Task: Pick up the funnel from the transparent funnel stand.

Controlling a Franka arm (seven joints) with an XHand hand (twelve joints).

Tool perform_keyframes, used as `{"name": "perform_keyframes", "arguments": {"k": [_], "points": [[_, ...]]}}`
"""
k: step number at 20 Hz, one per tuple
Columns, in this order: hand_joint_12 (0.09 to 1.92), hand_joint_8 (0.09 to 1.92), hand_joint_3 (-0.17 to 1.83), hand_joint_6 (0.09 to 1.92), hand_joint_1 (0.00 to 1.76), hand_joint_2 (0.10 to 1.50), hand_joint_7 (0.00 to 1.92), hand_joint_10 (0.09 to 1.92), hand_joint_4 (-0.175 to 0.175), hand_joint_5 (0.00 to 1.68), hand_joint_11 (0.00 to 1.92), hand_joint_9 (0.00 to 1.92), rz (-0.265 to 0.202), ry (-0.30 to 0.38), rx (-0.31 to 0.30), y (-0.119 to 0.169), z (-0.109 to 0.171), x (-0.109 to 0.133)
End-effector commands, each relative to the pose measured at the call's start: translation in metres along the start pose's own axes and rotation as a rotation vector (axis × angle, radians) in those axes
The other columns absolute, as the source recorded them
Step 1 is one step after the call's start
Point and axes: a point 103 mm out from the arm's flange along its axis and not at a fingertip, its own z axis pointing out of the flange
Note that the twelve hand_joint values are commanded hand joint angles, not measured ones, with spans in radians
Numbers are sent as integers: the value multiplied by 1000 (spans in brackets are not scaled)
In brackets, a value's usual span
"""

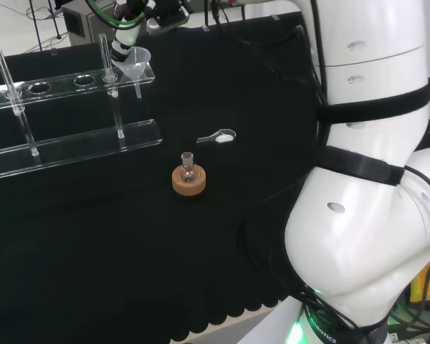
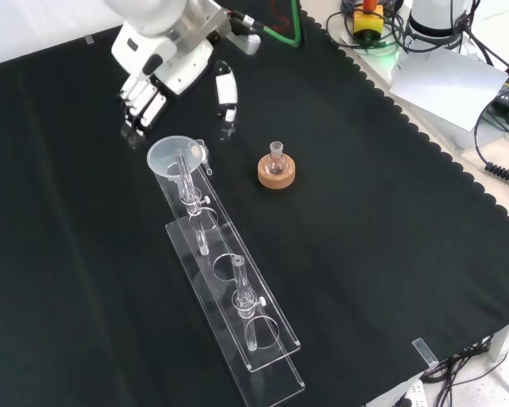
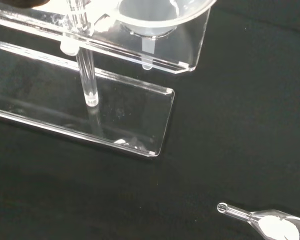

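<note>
A clear funnel (image 1: 134, 61) (image 2: 171, 155) sits in the end hole of the transparent stand's upper shelf (image 1: 57, 82), its stem hanging below. The stand (image 2: 229, 288) is a long clear rack with two upright posts and a base plate (image 1: 79, 147). The hand (image 2: 153, 85) hovers just beyond that end of the stand, fingers (image 2: 136, 114) straight and pointing down, the thumb apart and to their right. It is open and touches nothing. In the head view the hand (image 1: 125, 39) is just behind the funnel. In the wrist view the funnel (image 3: 160, 15) looms close above the shelf's corner (image 3: 185, 55).
A small round flask on a cork ring (image 1: 189, 178) (image 2: 276, 170) stands on the black cloth beside the stand. A clear spoon with white powder (image 1: 218, 136) (image 3: 275, 224) lies near it. Cables and a paper sheet (image 2: 445, 80) lie beyond the cloth's scalloped edge.
</note>
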Motion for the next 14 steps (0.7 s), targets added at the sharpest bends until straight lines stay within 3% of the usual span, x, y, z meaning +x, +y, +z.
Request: {"name": "perform_keyframes", "arguments": {"k": [1, 14], "points": [[1447, 475, 414, 87, 664, 648, 0, 802, -104, 74, 156, 133, -5, -58, 64, 12, 11, 5], [1447, 470, 429, 87, 697, 633, 0, 813, -102, 63, 168, 141, 10, -99, 62, 24, 21, 1]]}}
